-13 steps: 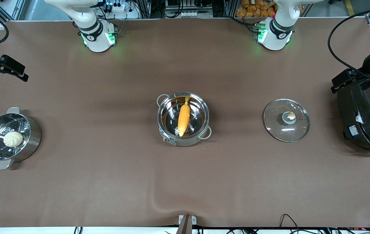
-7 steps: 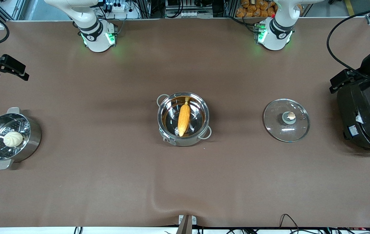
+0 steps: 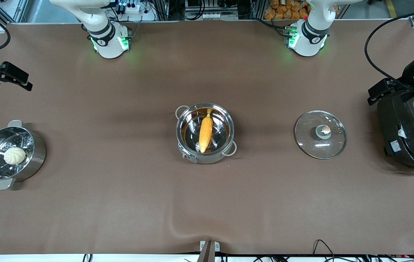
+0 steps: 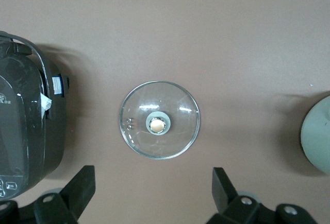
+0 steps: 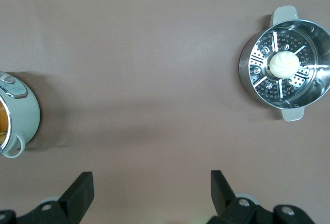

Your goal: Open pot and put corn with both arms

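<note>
Corn (image 3: 206,133) lies in the pot (image 3: 225,125), lid (image 3: 320,134) off; seemingly finished. My left gripper (image 4: 153,195) and right gripper (image 5: 152,195) hang wide, empty, waiting.

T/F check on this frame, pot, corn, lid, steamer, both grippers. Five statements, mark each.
1. The corn lies inside the pot. True.
2. The glass lid sits on the pot. False: it lies flat on the table, toward the left arm's end.
3. The steamer pot holds a white bun. True.
4. The left gripper is shut on the lid's knob. False: it is open, up over the lid.
5. The right gripper holds the corn. False: it is open and empty.
</note>
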Controlling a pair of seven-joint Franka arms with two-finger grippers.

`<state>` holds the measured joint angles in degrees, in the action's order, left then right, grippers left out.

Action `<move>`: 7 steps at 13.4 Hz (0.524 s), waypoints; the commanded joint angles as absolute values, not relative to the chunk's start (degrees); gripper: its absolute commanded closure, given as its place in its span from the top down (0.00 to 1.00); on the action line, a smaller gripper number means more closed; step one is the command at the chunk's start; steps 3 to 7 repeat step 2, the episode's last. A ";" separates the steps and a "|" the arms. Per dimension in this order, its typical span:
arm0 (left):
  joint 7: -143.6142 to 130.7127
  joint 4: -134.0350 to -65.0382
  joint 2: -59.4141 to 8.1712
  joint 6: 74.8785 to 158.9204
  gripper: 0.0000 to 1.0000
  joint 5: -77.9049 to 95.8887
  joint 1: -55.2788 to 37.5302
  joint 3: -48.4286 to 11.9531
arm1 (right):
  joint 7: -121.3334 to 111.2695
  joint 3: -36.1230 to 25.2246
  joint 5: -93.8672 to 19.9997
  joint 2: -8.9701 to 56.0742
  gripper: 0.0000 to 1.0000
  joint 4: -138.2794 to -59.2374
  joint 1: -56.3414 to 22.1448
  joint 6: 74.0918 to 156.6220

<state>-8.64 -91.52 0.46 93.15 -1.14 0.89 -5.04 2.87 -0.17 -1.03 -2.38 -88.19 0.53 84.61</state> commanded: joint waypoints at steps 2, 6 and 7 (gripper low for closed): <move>-7.29 -90.79 0.97 92.20 1.00 -0.09 0.79 -4.92 | 1.85 0.44 -1.49 -2.29 1.00 -88.07 2.11 84.64; -7.29 -90.79 0.97 92.20 1.00 -0.09 0.79 -4.92 | 1.85 0.44 -1.49 -2.29 1.00 -88.07 2.11 84.64; -7.29 -90.79 0.97 92.20 1.00 -0.09 0.79 -4.92 | 1.85 0.44 -1.49 -2.29 1.00 -88.07 2.11 84.64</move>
